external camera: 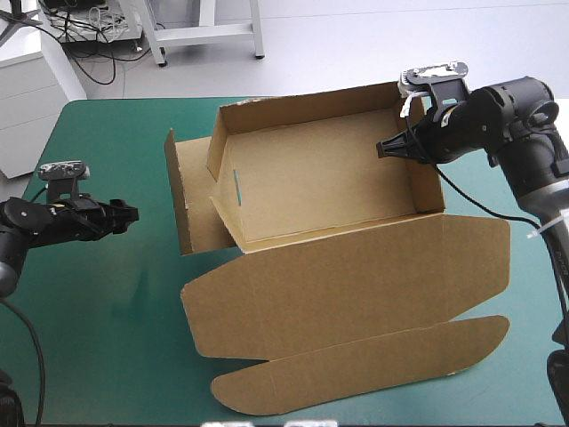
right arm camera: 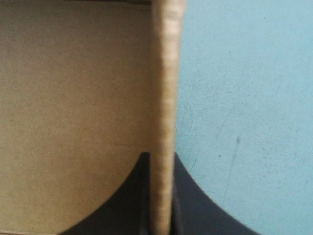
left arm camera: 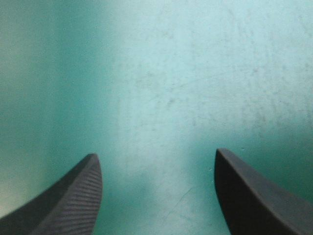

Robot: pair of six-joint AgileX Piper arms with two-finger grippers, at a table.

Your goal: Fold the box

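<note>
Centred on the teal-green cover (external camera: 107, 311), the brown cardboard box (external camera: 320, 191) is sitting half-formed; the black-fingered right gripper (external camera: 384, 149) is pinching its right wall, the left gripper (external camera: 132, 213) is gaping as it moves; pulling is probably risking dragging everything.

The box (external camera: 356, 285) is matt brown board, the teal-green cover (external camera: 107, 294) smooth, faintly scratched

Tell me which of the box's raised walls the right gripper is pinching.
The right-end wall: the right gripper is shut on its top edge, one finger either side. The far wall stands untouched; the left-end wall is folded outward.
</note>
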